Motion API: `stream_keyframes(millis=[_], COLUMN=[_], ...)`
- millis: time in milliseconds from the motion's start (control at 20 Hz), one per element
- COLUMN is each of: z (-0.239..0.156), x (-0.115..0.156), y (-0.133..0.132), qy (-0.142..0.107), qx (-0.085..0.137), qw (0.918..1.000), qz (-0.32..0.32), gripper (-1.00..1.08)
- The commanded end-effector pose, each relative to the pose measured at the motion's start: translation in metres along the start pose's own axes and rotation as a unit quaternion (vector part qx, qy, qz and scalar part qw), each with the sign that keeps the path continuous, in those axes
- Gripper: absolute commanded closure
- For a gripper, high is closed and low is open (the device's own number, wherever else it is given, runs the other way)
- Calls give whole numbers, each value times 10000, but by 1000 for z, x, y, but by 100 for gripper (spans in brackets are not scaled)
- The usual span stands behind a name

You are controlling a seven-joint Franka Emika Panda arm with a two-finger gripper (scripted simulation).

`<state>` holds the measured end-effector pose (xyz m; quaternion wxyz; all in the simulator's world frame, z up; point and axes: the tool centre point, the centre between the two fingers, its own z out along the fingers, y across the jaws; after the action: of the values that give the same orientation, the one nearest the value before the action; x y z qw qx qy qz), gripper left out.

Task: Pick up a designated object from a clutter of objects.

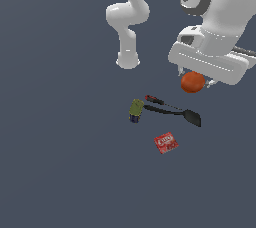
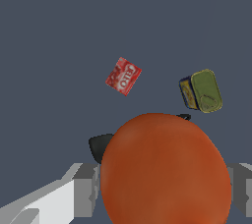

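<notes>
We have the orange ball (image 1: 192, 82) clamped in the gripper (image 1: 196, 83), sitting in the upper right of the exterior view just under the white hand, and it reads as lifted off the floor, though we cannot be sure of the height from this angle; in the wrist view the ball (image 2: 165, 169) fills the lower centre of the frame, with a grey finger (image 2: 86, 188) pressed against one flank and the other finger only just visible at the right edge, so we judge the fingers are closed on the ball across its widest part. The rest of the clutter lies below and apart from it near the middle of the exterior view: the olive-green can (image 1: 136, 109) centre-left, the red-handled tool (image 1: 157, 101) and the black spatula (image 1: 177, 114) just beside it, and the flat red packet (image 1: 165, 142) lower still; none of them touches the ball. To do this step well, we would keep the squeeze steady, since a smooth round thing can roll out of flat pads if the grip loosens; we would raise it straight and slowly, without swinging or tilting the wrist; we would also avoid dipping back toward the spatula, whose dark blade (image 2: 101, 145) peeks out directly behind the ball in the wrist view.
</notes>
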<state>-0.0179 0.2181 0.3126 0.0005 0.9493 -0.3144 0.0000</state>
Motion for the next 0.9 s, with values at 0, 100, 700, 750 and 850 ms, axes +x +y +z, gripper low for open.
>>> stream_keyframes(millis=[0,100,700,750,850], z=[-25,-42,-95,-97,-97], x=[-6,-11,-23,-23,-23], y=[-4,-8,-21,-21,-21], qy=[3,3,-2,-2,-2], qx=[3,3,5,5,5], qw=[10000,10000,10000,10000,10000], qz=[2,2,5,5,5], gripper=[108,108,108,108,108])
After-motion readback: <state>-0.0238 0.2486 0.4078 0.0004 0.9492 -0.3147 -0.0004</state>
